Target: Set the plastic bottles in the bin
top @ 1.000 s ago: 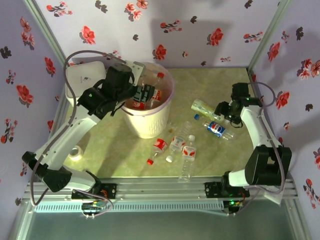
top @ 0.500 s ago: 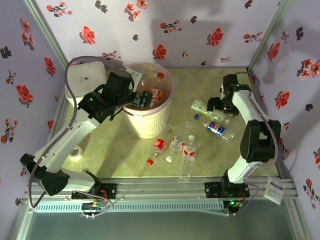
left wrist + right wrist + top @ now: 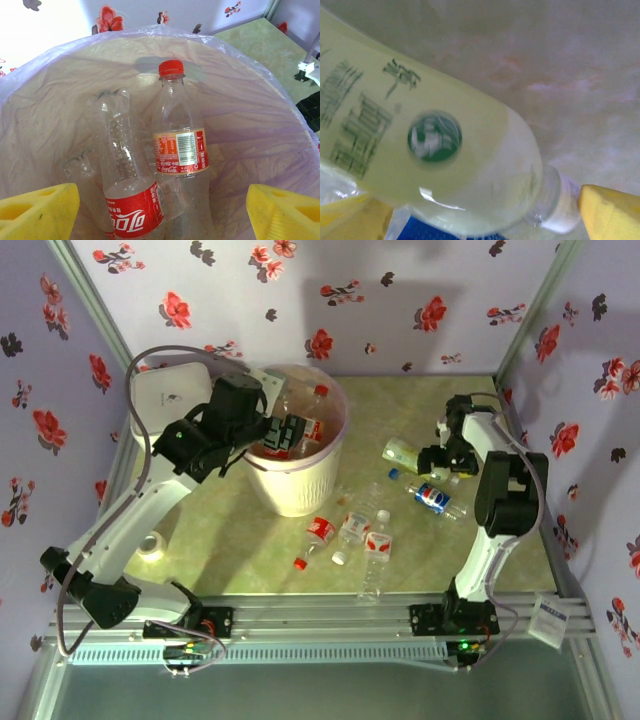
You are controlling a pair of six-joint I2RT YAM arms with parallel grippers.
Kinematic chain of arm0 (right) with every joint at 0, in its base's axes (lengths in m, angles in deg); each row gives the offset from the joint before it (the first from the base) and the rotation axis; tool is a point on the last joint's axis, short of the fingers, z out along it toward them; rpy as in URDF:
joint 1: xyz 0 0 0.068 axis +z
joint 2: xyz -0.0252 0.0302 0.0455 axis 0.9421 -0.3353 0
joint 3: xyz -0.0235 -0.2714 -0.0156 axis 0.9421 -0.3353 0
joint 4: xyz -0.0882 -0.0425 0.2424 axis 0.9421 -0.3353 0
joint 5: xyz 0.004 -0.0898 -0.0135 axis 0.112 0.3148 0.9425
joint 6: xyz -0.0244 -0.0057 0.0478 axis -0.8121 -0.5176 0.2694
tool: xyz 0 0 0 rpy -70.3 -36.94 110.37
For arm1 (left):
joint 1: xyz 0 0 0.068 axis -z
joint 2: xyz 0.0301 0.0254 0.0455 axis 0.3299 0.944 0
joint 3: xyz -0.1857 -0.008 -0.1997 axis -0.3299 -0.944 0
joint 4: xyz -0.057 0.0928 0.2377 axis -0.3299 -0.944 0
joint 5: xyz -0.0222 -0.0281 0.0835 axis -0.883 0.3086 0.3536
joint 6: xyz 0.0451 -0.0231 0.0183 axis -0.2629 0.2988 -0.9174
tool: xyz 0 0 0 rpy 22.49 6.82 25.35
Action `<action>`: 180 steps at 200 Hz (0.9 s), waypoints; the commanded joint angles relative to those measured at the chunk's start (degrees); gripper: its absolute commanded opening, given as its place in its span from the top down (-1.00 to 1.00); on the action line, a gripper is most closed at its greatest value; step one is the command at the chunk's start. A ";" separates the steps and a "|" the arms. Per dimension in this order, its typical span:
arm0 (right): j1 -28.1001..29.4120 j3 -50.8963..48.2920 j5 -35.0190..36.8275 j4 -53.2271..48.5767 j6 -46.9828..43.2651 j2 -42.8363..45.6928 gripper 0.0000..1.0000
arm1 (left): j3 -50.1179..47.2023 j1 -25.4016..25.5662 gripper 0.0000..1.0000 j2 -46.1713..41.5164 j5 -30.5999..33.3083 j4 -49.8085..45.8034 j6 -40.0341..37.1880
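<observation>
**Some bottles in the bin, more on the counter**

The left claw [image 3: 289,433] hangs over the bin [image 3: 300,495] in the upper middle of the frame. It is open wide and holds nothing. Inside the bin lie a red-cap bottle [image 3: 177,150] and a squashed bottle [image 3: 125,200].

On the right side, the right claw [image 3: 440,462] is open too. It sits low over a green bottle [image 3: 400,452] lying on the counter [image 3: 230,530], and the bottle is between its yellow pads [image 3: 607,210]. Just below lies a blue-label bottle [image 3: 432,498]. Three more bottles [image 3: 352,528] lie near the bottom of the bin.
</observation>
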 commanded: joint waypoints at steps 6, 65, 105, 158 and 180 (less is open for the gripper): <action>-1.47 1.24 -2.18 3.55 2.22 -3.34 -0.89 | 0.65 0.10 -0.73 -0.40 0.79 0.60 -0.10; -2.52 4.84 -8.78 6.84 4.93 -5.42 -0.73 | -0.94 0.03 -0.73 -1.81 1.38 1.04 0.81; -2.58 5.34 -7.69 6.70 6.30 -4.82 -0.23 | -1.27 -0.08 -0.73 -2.47 2.02 0.45 1.07; -2.59 6.57 -4.82 5.53 6.69 -2.25 0.02 | -0.86 0.11 -0.73 -3.48 2.02 0.52 1.98; -2.59 6.67 -6.69 5.47 7.68 0.64 0.10 | 0.21 0.51 -0.73 -3.44 2.00 -0.63 2.50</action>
